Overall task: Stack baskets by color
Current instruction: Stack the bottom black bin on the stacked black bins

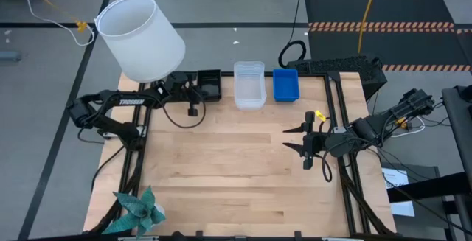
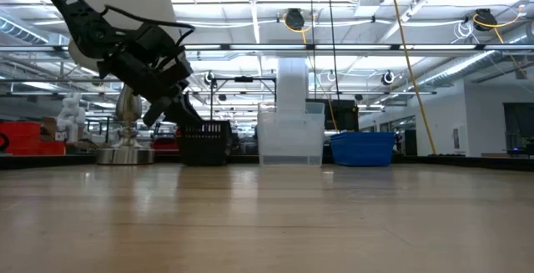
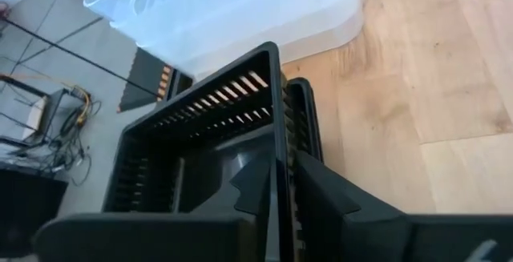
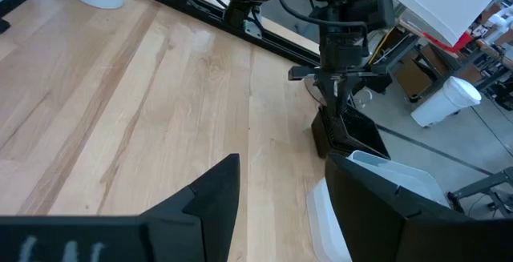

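high: black baskets (image 1: 210,84), clear baskets (image 1: 249,84) and blue baskets (image 1: 285,84) sat along the bench (image 1: 236,175) far edge
left wrist: left gripper (image 3: 280,183) jaws straddled the black wall, narrowly parted
right wrist: right gripper (image 4: 280,186) jaws wide, empty

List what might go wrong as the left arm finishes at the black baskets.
1. The left gripper has one of its fingers inside the black baskets and one outside the wall; pulling away may drag the stack along.
2. The stack stands at the table's far edge, so a nudge might tip it off.
3. The clear baskets stand close by and might get bumped.
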Controlling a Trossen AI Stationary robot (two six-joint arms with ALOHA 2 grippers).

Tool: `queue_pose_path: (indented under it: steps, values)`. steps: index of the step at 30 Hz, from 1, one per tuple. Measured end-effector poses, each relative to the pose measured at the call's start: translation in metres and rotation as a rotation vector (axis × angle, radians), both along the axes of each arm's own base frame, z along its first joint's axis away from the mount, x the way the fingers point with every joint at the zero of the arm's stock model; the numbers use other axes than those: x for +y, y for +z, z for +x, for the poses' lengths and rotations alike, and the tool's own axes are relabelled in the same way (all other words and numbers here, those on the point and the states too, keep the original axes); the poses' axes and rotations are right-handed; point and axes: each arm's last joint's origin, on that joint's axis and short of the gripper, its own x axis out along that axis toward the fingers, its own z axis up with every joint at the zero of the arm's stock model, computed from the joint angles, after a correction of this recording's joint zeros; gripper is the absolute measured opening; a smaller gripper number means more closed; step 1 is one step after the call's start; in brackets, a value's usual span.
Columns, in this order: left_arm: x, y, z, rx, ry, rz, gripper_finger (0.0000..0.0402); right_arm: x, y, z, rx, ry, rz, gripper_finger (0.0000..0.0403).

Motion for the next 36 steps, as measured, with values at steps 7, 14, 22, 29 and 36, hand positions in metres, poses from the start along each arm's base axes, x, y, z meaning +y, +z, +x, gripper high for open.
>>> queue_pose_path:
  steps: [7, 14, 22, 29, 36]
  values:
    - [-0.001, 0.000, 0.001, -0.017, 0.068, -0.038, 0.0130, 0.000, 0.000, 0.000, 0.000, 0.000, 0.000, 0.0178]
    - [-0.010, 0.003, 0.007, -0.046, 0.061, -0.079, 0.0221, 0.000, 0.000, 0.000, 0.002, 0.003, -0.008, 0.0178]
    - [-0.019, 0.016, 0.009, -0.089, 0.065, -0.051, 0.0219, 0.000, 0.000, 0.000, 0.003, 0.007, -0.016, 0.0178]
    - [-0.019, 0.016, 0.008, -0.077, 0.084, -0.038, 0.0123, 0.000, 0.000, 0.000, 0.004, 0.009, -0.020, 0.0178]
    - [-0.019, 0.014, 0.007, -0.057, 0.094, -0.049, 0.0015, 0.001, 0.003, 0.001, -0.023, 0.021, -0.033, 0.0178]
